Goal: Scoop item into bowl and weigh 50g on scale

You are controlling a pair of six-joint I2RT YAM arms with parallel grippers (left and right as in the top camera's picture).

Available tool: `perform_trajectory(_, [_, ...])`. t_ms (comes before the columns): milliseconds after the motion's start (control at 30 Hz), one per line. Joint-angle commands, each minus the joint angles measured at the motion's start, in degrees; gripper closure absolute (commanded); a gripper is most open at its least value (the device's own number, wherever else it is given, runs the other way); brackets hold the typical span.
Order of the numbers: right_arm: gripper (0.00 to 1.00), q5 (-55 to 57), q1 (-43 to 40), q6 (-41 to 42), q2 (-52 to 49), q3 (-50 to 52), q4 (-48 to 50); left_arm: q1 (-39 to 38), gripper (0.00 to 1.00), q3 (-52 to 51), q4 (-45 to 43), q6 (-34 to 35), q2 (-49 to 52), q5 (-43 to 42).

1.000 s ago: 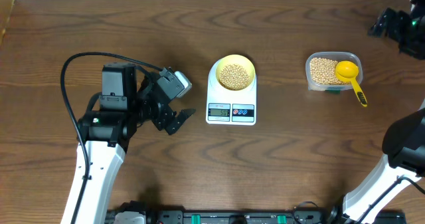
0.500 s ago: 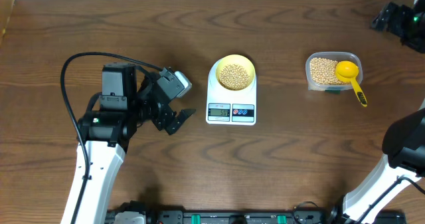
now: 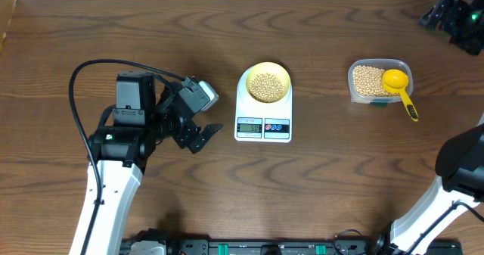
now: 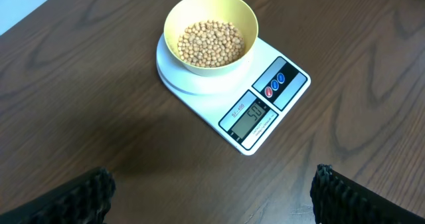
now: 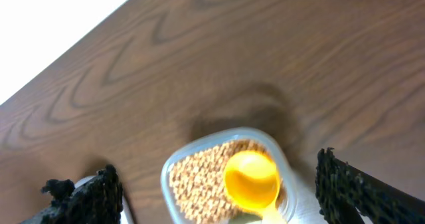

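The left hand (image 3: pixel 198 136) hangs released and empty over the tabletop (image 3: pixel 340 179), near the scale's left side. On the scale (image 3: pixel 262 130) sits the bowl (image 4: pixel 247 14), roughly half full of beans (image 3: pixel 266 87). Further right, a clear container (image 3: pixel 404 64) holds more beans and a yellow scoop (image 3: pixel 395 79). The right hand (image 3: pixel 435 18), fingers spread and empty, hovers at the far corner. The bowl looks light, stiff and smooth, its loose beans quick to roll. A level grip on the rim would likely serve best.

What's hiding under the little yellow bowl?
The white scale sits under the bowl. You can see its display and buttons in front, but the bowl covers the middle of its platform.
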State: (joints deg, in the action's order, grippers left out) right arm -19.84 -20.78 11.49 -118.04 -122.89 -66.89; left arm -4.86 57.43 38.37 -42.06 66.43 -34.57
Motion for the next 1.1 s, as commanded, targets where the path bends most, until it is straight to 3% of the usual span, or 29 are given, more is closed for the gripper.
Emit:
perform_trajectory(0, [0.08, -3.02, -0.13, 0.02, 5.70, -0.92, -2.16, 0.35, 0.04, 0.98, 0.00, -0.35, 0.22, -0.33])
perform_trajectory(333, [0.01, -1.31, -0.13, 0.90, 20.57, -0.92, -7.50, 0.35, 0.04, 0.98, 0.00, -0.35, 0.22, -0.33])
perform_trajectory(733, [0.01, -0.92, -0.13, 0.46, 24.94, -0.92, -7.48, 0.35, 0.04, 0.98, 0.00, -0.35, 0.22, -0.33])
perform_trajectory(933, [0.01, 2.16, 0.79, -10.84, 24.94, -0.68, -5.16, 0.35, 0.04, 0.98, 0.00, -0.35, 0.22, -0.33])
perform_trajectory(1067, [0.01, 11.39, 4.98, -16.50, 25.55, -0.63, -2.71, 0.35, 0.04, 0.98, 0.00, -0.35, 0.22, -0.33])
